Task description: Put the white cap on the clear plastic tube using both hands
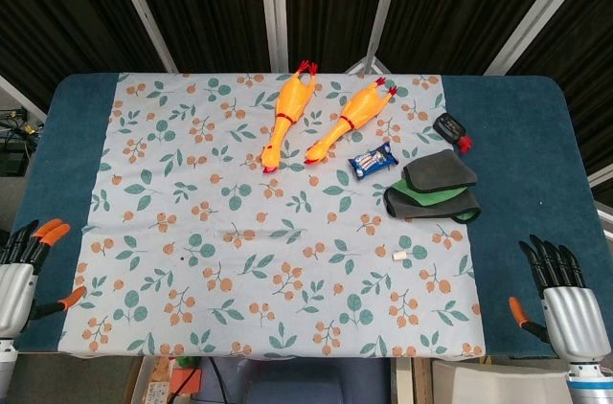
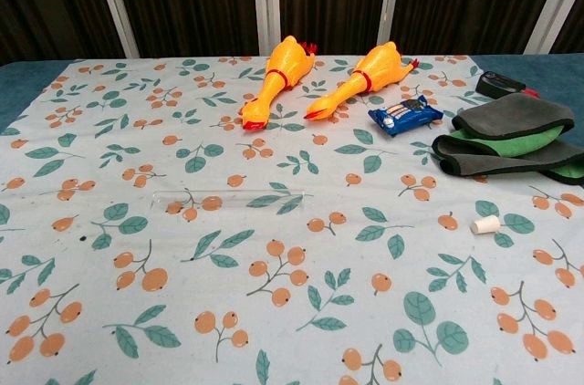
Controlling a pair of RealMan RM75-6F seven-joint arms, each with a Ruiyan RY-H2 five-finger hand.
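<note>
A small white cap (image 1: 402, 255) (image 2: 485, 224) lies on its side on the flowered cloth, right of centre. The clear plastic tube (image 2: 228, 196) lies flat on the cloth left of centre; in the head view it shows only faintly (image 1: 251, 229). My left hand (image 1: 27, 265) hovers at the table's near left corner, fingers spread, holding nothing. My right hand (image 1: 557, 294) is at the near right corner, fingers apart and empty. Both hands are far from the cap and the tube. Neither hand shows in the chest view.
Two orange rubber chickens (image 1: 287, 112) (image 1: 350, 120) lie at the back. A blue snack packet (image 1: 373, 162), folded dark and green cloths (image 1: 433, 186) and a small black device (image 1: 449, 125) sit at the right. The flowered cloth (image 1: 192, 184) covers the blue table.
</note>
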